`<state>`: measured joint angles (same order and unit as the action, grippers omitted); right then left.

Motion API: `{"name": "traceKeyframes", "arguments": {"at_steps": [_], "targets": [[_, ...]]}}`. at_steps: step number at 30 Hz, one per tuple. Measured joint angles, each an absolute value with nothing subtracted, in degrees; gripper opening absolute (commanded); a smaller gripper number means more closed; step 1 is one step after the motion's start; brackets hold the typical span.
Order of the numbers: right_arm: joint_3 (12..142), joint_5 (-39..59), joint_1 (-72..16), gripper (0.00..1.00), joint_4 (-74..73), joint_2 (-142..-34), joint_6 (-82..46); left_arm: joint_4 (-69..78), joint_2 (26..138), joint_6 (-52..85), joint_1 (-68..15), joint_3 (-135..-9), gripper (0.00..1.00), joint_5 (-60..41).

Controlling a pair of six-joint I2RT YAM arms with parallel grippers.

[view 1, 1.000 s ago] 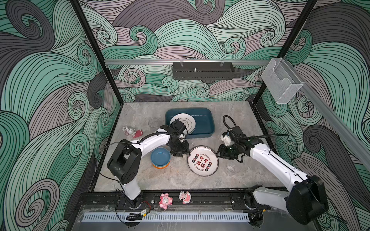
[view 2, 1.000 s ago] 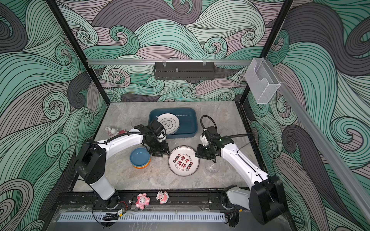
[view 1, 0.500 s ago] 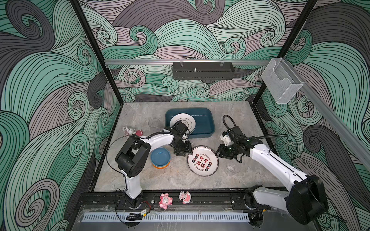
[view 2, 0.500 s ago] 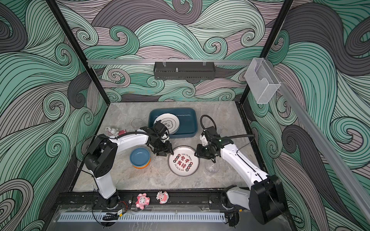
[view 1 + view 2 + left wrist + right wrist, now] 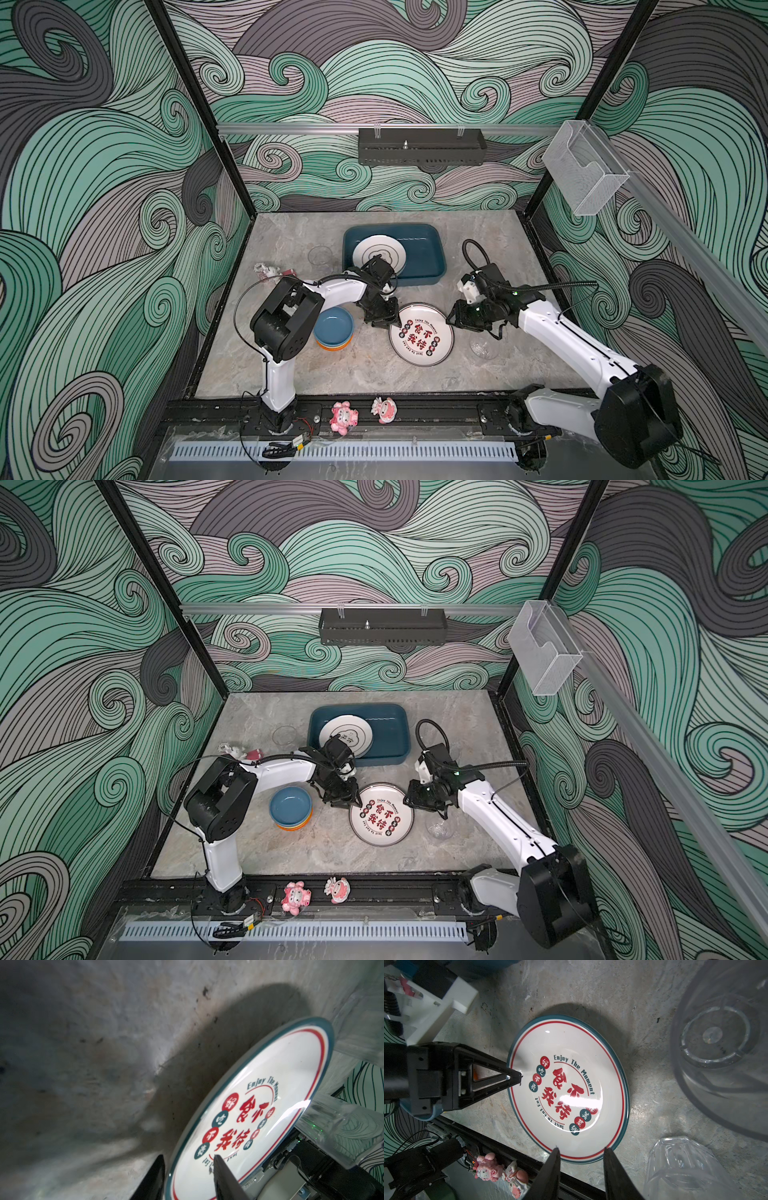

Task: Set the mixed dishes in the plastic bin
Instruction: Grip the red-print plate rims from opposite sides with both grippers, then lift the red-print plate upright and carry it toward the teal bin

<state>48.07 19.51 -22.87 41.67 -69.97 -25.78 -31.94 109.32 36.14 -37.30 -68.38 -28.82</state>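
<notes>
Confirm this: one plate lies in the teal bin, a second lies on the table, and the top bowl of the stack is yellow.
Not quite: the top bowl is blue, as both top views show. The rest stands: one plate lies in the teal bin, the second plate on the table.

Lettered plate (image 5: 566, 1088) on the table, and it reads clearly: "Enjoy The Moment" arcs over the top, big red characters 食不我待 fill the middle, and a lower arc begins "Just To Eat". Small round badges read 好, 吃, 不. The second plate (image 5: 378, 252), in the bin (image 5: 432, 249), has dark lettering too small to read
</notes>
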Motion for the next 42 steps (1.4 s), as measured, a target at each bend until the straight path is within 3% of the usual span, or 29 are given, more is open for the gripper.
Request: {"name": "traceKeyframes", "arguments": {"at_steps": [22,42], "targets": [[48.07,19.44,-22.87,0.37,41.25,-69.69,-25.78,-29.98,110.00,34.68,-37.28,-68.01,0.00,-32.18],[48.75,19.35,-22.87,0.37,40.99,-69.65,-26.22,-35.29,95.88,35.53,-35.99,-64.47,0.00,-28.49]]}}
